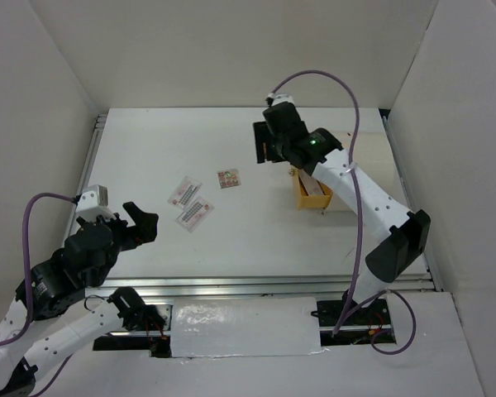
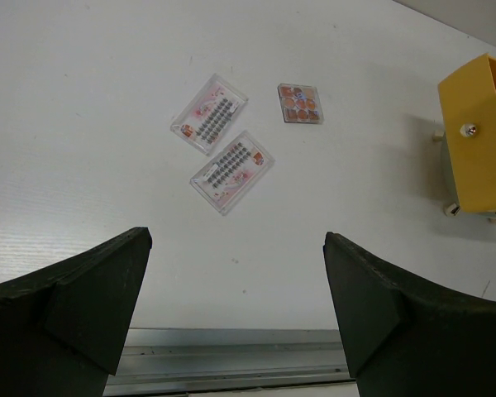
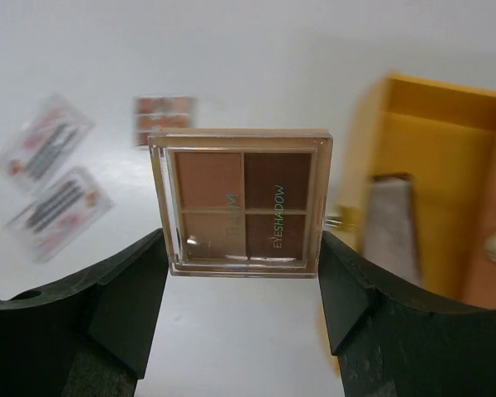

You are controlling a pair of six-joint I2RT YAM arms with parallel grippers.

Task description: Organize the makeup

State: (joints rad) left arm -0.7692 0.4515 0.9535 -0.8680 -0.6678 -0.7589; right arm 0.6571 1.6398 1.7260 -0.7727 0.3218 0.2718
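Note:
My right gripper (image 1: 265,145) is shut on a square four-pan eyeshadow palette (image 3: 241,203) and holds it by its side edges above the table, just left of the yellow drawer box (image 3: 434,165). Two white pink-printed packets (image 1: 185,191) (image 1: 195,214) lie side by side mid-table. A small palette with brown pans (image 1: 228,179) lies to their right. My left gripper (image 1: 137,222) hangs open over the near left of the table, with nothing between its fingers. In the left wrist view the packets (image 2: 209,115) (image 2: 231,171) and the small palette (image 2: 300,103) lie well ahead of the left gripper (image 2: 236,241).
The yellow box (image 1: 312,195) stands at the right of the table under the right arm, with a pale flat item (image 3: 390,223) inside it. White walls enclose the table on three sides. A metal rail (image 2: 231,364) runs along the near edge.

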